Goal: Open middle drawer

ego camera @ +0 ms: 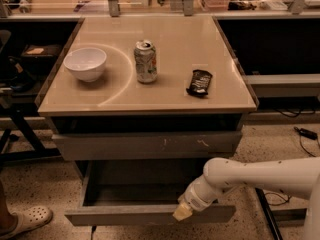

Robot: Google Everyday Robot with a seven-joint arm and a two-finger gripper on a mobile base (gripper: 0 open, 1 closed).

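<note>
The middle drawer [125,215] is a wide, shallow grey drawer with a plain front, pulled well out below the taller scratched grey front [150,145]. Its smooth grey inside shows and looks empty. My gripper [182,212] sits at the top edge of the drawer's front, right of its middle, at the end of my white arm reaching in from the right. The lowest drawer is hidden under the open one.
On the beige tabletop [165,99] stand a white bowl [85,63], a drink can [145,61] and a dark snack bar [199,82]. A person's foot in a pale clog [25,220] is at the lower left. Cables [305,134] lie on the floor at right.
</note>
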